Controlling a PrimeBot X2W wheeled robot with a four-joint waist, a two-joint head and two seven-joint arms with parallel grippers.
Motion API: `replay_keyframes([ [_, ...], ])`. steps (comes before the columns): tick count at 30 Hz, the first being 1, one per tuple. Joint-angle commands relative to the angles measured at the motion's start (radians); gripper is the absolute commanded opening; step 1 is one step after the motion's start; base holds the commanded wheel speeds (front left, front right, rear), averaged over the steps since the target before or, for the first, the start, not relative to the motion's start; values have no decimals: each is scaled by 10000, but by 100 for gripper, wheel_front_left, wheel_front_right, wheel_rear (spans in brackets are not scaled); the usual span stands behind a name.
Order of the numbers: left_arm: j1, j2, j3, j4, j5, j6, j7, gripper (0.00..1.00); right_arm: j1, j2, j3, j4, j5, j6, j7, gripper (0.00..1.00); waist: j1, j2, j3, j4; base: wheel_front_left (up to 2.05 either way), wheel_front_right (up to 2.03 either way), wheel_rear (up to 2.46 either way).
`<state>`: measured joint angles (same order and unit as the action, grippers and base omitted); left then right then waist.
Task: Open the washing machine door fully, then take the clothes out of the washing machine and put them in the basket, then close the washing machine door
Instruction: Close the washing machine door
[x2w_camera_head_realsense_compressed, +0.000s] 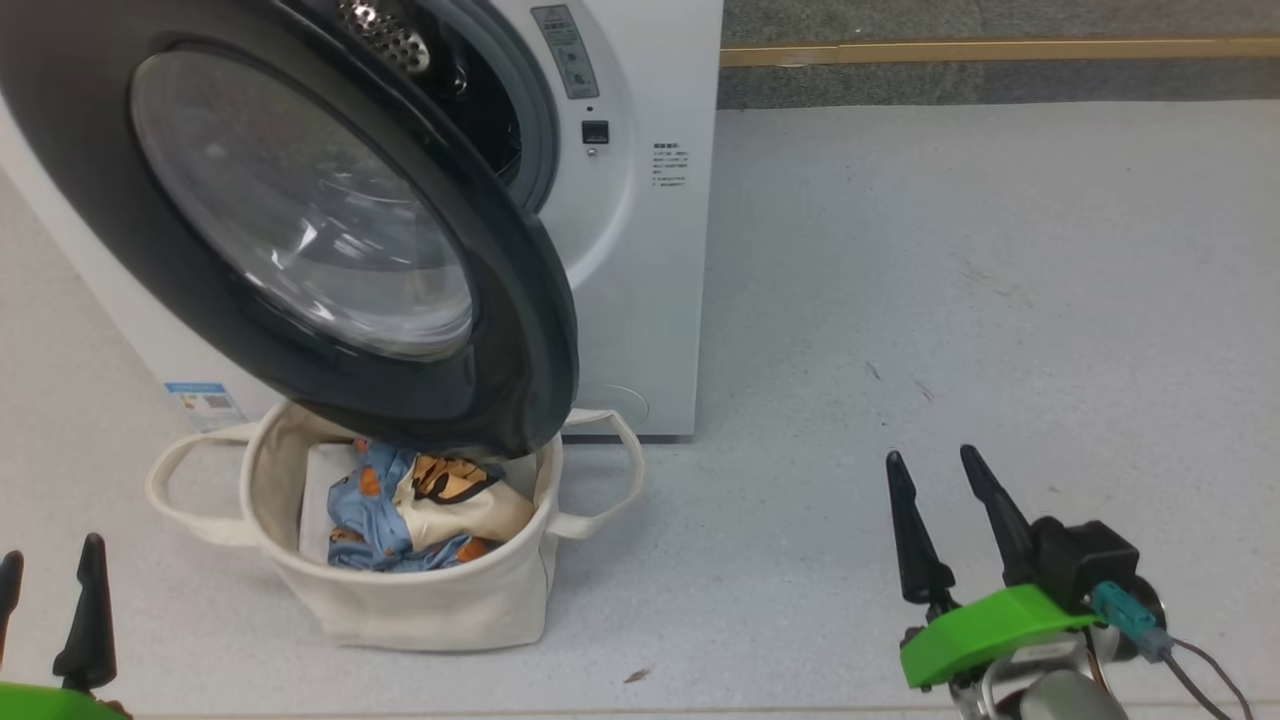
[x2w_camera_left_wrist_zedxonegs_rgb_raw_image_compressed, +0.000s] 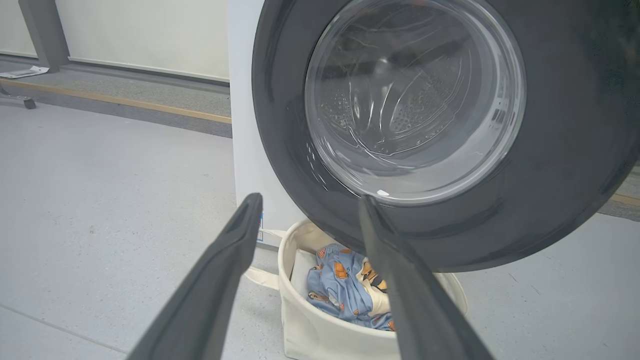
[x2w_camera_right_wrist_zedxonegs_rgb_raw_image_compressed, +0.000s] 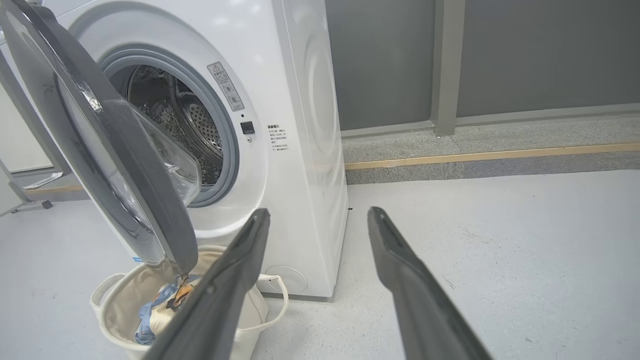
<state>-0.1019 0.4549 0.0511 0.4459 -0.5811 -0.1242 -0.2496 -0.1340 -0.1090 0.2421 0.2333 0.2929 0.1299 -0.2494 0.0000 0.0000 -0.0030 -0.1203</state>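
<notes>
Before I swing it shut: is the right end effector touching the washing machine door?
Apart. The head view shows bare floor between the right end effector and the washing machine door.

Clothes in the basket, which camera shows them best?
Head view: looks down into the basket at the clothes, nearly whole. The left wrist view has a finger across them; in the right wrist view finger and door hide most.
</notes>
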Motion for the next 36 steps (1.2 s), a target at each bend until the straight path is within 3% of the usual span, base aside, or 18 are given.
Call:
replay_keyframes([
  [1,-466,336,465,-240,89,-51,-122,100,-131,61,103,-216,70,8,-124,100,0,0,-5,-36,0,0,0],
  [7,-467,361,307,-259,94,-61,-122,100,-231,51,180,-13,105,8,-124,100,0,0,-16,-94,0,0,0],
  [8,-458,368,258,-269,87,-62,-122,100,-243,47,179,13,111,8,-124,84,0,0,-20,-92,0,0,0],
  [9,-444,374,207,-285,87,-62,-122,100,-250,36,167,46,112,8,-124,16,0,0,-27,-84,0,0,0],
  [10,-432,370,161,-304,82,-62,-122,100,-254,23,142,73,108,8,-124,0,0,0,-34,-72,0,0,0],
  [15,-376,219,-44,-299,75,-63,-122,100,-452,35,45,-58,375,8,-124,0,0,0,-28,0,0,0,0],
  [22,-552,-120,-281,-228,87,-64,-122,100,-1528,-426,569,-688,803,8,-124,0,0,0,26,117,0,0,0],
  [30,-973,-476,-525,-40,375,-64,-122,100,-3281,-672,1959,-1127,1689,8,207,0,0,0,100,677,0,0,0],
  [36,-1460,-884,-705,70,677,-65,-122,100,-4473,-365,3343,-608,2072,8,347,0,0,0,136,1312,0,0,0],
])
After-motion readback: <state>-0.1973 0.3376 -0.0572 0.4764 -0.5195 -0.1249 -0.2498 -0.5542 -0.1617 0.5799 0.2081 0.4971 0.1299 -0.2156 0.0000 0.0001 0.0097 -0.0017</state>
